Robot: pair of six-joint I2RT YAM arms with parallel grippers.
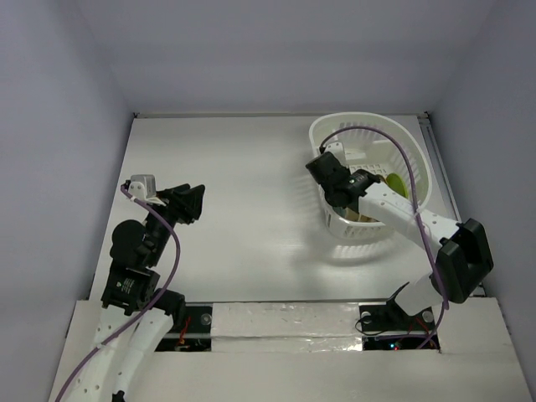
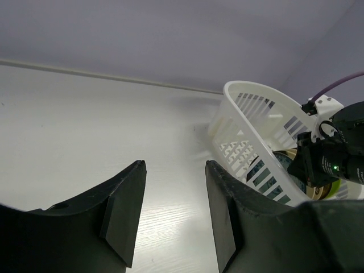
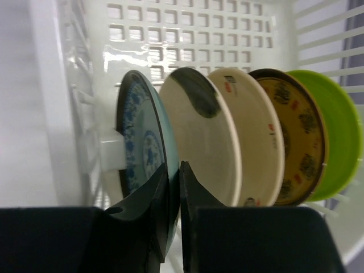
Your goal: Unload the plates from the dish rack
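Observation:
The white dish rack stands at the far right of the table. In the right wrist view several plates stand on edge in it: a teal patterned plate, two cream plates, an amber-yellow patterned plate and a lime green plate. My right gripper is inside the rack, shut on the rim of the teal plate. My left gripper is open and empty, above the table at the left, pointing toward the rack.
White walls enclose the table on the left, back and right. The rack sits close to the right wall. The right arm reaches over the rack's near wall. A purple cable arches over the rack.

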